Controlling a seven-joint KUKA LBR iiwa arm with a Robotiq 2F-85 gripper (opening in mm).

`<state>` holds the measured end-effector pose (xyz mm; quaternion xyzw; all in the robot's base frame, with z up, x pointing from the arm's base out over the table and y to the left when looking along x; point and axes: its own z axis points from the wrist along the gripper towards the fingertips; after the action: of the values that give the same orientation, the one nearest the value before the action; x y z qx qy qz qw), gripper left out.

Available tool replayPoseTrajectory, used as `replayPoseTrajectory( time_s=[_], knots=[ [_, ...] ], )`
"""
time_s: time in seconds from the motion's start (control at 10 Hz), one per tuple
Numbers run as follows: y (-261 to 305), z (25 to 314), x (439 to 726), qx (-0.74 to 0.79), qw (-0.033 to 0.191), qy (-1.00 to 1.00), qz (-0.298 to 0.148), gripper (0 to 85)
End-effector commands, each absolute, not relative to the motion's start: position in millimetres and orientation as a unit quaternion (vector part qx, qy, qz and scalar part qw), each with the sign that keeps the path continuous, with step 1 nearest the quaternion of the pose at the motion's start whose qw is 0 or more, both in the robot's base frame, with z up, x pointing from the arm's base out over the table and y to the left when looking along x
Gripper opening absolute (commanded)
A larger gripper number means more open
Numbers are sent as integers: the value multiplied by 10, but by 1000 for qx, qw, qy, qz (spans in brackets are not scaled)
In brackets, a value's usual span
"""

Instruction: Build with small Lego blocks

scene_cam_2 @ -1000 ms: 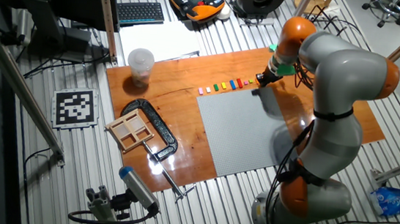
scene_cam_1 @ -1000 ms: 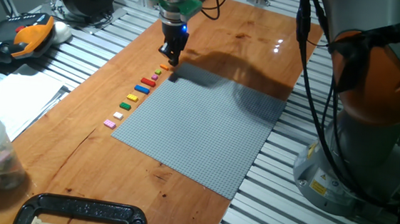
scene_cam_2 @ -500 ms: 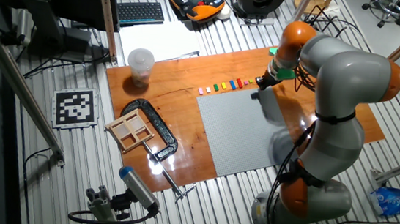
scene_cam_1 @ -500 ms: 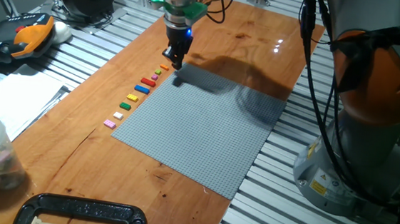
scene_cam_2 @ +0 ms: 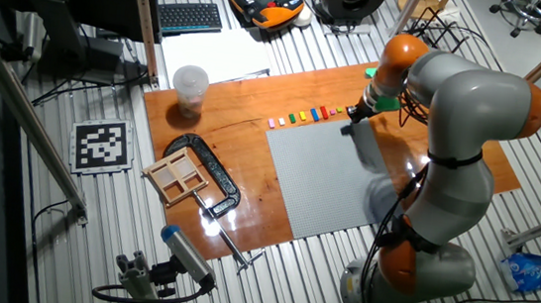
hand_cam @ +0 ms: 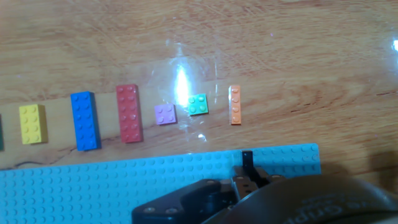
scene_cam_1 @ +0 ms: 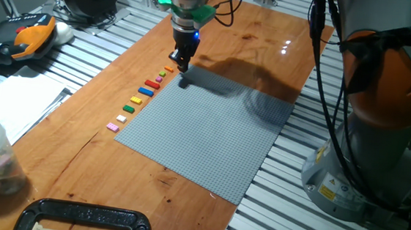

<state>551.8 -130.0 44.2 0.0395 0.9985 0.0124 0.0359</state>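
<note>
Jaws (scene_cam_1: 181, 64) prob. shut, over baseplate (scene_cam_1: 211, 130) corner, contents unclear.

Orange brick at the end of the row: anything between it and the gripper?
Nothing visible. In the hand view the orange brick lies on bare wood, apart from the green brick beside it. The gripper hangs above the baseplate corner; only open wood and baseplate edge lie between them.
</note>
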Motion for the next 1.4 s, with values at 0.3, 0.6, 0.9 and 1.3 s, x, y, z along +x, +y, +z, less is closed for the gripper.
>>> replayPoseTrajectory(
  time_s=[0.3,0.6,0.9,1.3],
  knots=[
    [-1296,415,5515,44,39,998,17,0],
    [-1302,424,5513,39,43,998,12,0],
    [-1302,424,5513,43,43,998,0,0],
    [-1302,424,5513,48,20,999,-13,0]
  ],
)
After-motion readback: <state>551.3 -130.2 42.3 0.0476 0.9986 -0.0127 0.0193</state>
